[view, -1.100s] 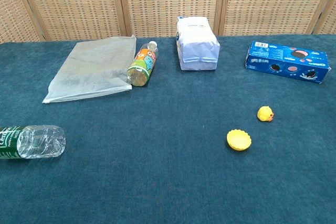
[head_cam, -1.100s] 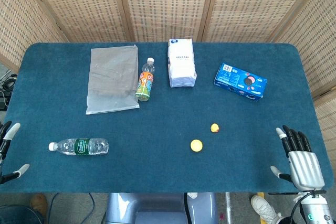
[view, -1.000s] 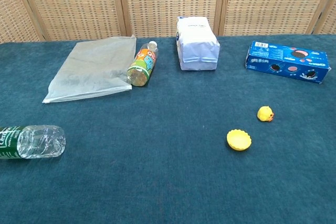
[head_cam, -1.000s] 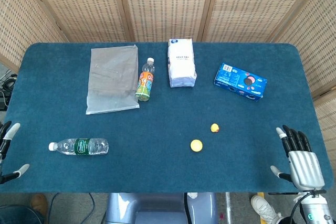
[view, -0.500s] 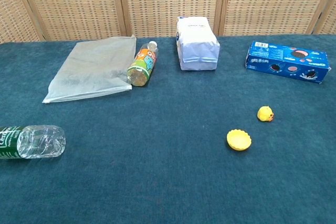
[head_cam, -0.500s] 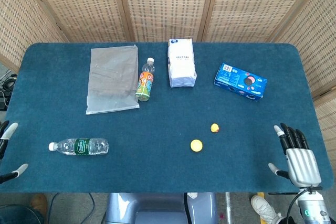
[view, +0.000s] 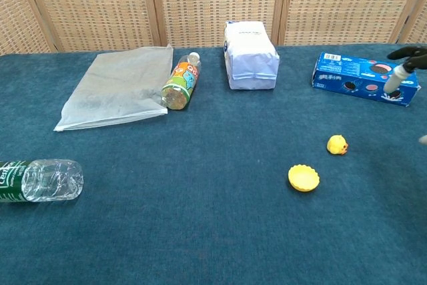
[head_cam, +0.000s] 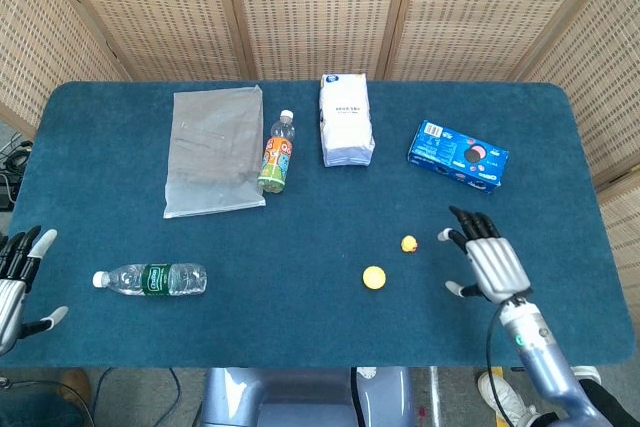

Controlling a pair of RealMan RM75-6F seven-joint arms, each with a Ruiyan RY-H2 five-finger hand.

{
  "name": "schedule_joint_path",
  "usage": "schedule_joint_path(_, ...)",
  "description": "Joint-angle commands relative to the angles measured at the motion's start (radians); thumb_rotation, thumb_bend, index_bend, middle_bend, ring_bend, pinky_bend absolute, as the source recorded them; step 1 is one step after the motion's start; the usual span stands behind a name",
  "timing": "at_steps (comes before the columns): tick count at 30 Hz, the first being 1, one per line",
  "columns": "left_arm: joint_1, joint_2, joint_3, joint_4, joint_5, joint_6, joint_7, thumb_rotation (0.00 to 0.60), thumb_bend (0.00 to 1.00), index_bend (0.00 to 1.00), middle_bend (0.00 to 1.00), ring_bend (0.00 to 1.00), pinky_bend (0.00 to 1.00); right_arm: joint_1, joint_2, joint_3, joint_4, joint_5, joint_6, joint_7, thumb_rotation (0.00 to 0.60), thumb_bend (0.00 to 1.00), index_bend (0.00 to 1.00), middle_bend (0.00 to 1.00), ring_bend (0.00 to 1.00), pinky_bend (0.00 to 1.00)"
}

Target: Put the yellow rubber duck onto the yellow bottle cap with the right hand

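Right hand (head_cam: 488,265) has moved in from the table's right edge since the frame half a second back; it now hangs over the blue cloth just right of the yellow rubber duck (head_cam: 408,243), fingers spread wide, holding nothing. Chest view only catches its fingertips (view: 400,77) at the right border, in front of the blue cookie box (view: 365,79); earlier that view showed no hand at all.

Duck sits upright on the table (head_cam: 300,337), not touched, same spot as before. Yellow bottle cap (head_cam: 373,277) lies near it, down and to the left in head view, apart from the duck, open side up in chest view. Neither has shifted.

Left hand (head_cam: 14,282) has dropped a bit at the table's left edge, more of it visible than before, fingers apart, empty. Not seen in chest view.

Rest unchanged: clear water bottle (head_cam: 150,279) with green label on its side near the left front, grey plastic bag (head_cam: 211,150) flat at the back left, orange-label bottle (head_cam: 277,154) lying just beside the bag's right edge, white packet (head_cam: 346,119) standing at back centre, cookie box at back right.
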Motion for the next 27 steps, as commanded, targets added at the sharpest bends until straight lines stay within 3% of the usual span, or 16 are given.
schedule_joint_path(1, -0.015, -0.012, -0.007, 0.004, -0.025, -0.029, 0.014, 0.600, 0.00, 0.00, 0.00, 0.00, 0.00, 0.116, -0.089, 0.059, 0.061, 0.128, -0.099, -0.087, 0.600, 0.02, 0.32, 0.00, 0.00, 0.00)
schedule_joint_path(13, -0.038, -0.029, -0.023, 0.018, -0.083, -0.079, 0.030, 0.600, 0.00, 0.00, 0.00, 0.00, 0.00, 0.314, -0.297, 0.079, 0.281, 0.416, -0.176, -0.280, 0.600, 0.11, 0.41, 0.00, 0.00, 0.00)
schedule_joint_path(19, -0.041, -0.029, -0.027, 0.019, -0.095, -0.083, 0.026, 0.600, 0.00, 0.00, 0.00, 0.00, 0.00, 0.346, -0.336, 0.055, 0.354, 0.481, -0.174, -0.320, 0.600, 0.15, 0.41, 0.00, 0.00, 0.00)
schedule_joint_path(27, -0.045, -0.028, -0.023, 0.022, -0.094, -0.087, 0.022, 0.600, 0.00, 0.00, 0.00, 0.00, 0.00, 0.355, -0.335, 0.016, 0.367, 0.518, -0.170, -0.338, 0.600, 0.18, 0.42, 0.00, 0.00, 0.00)
